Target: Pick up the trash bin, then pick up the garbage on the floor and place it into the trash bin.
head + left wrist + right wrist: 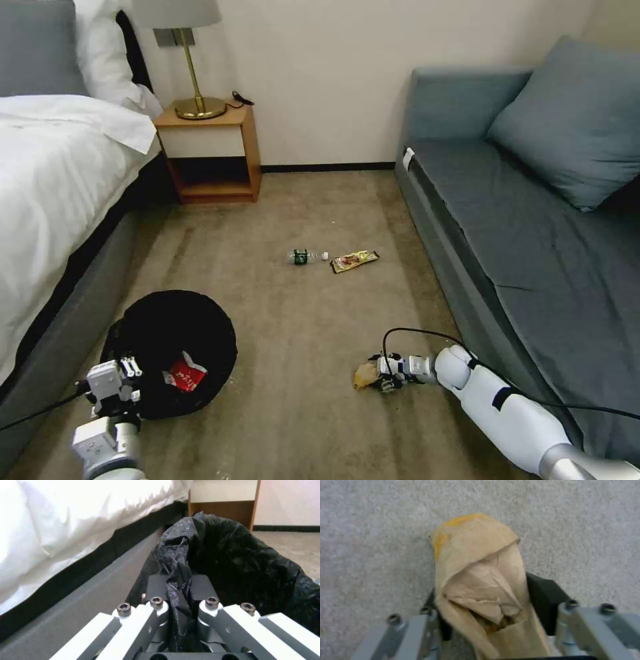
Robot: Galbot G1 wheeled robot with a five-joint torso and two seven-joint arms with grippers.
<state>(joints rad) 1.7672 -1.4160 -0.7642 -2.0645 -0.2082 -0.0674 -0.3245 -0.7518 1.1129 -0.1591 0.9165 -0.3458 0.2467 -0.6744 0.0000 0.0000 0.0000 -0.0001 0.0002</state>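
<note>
Down low, the left gripper point(131, 368) pinches the bin's point(170, 350) black bag rim tight beside the bed point(60, 173); a red packet point(187, 375) lies inside; the right gripper point(381, 375) is closing on the tan paper bag point(480, 585) at the carpet point(293, 373); farther off lie a bottle point(305, 256) and wrapper point(355, 261).

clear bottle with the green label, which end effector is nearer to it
Right. The right end effector, closing on the tan crumpled paper bag, sits below the clear green-labelled bottle; the left end effector, gripping the black-lined trash bin, is farther.
</note>
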